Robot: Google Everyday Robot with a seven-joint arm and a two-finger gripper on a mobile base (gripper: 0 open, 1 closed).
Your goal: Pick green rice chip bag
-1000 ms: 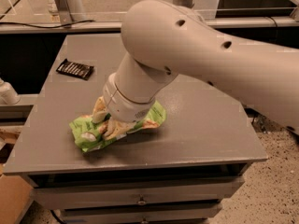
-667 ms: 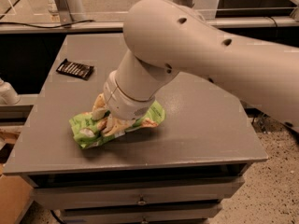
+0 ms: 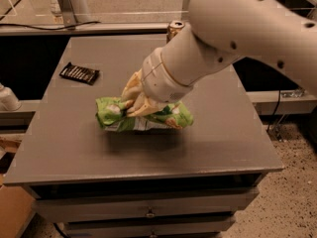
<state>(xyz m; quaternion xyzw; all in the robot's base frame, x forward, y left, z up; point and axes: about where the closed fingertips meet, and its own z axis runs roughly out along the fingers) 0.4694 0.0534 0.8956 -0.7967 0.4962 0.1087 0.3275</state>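
End effector (image 3: 132, 104) is at the centre of the frame, clenched on the green bag (image 3: 113, 114), pale fingers (image 3: 130, 92) pinching its crumpled middle so both ends poke out left and right. The bag is just left of centre on the counter (image 3: 218, 138) with a dark shadow beneath it (whether it is clear of the surface, I can't tell). The call from here is a straight, slow lift with the grip firm. A crinkly pouch like this could slide through the pads, and I'd judge the free ends will droop. The thick white arm (image 3: 208, 48) hides part of the grasp, so watch the right end. Further out, the black wrapper (image 3: 79, 73) lies at upper left, well apart. The gold can (image 3: 174, 29) stands at the top edge behind the arm, so no sideways swing toward either.
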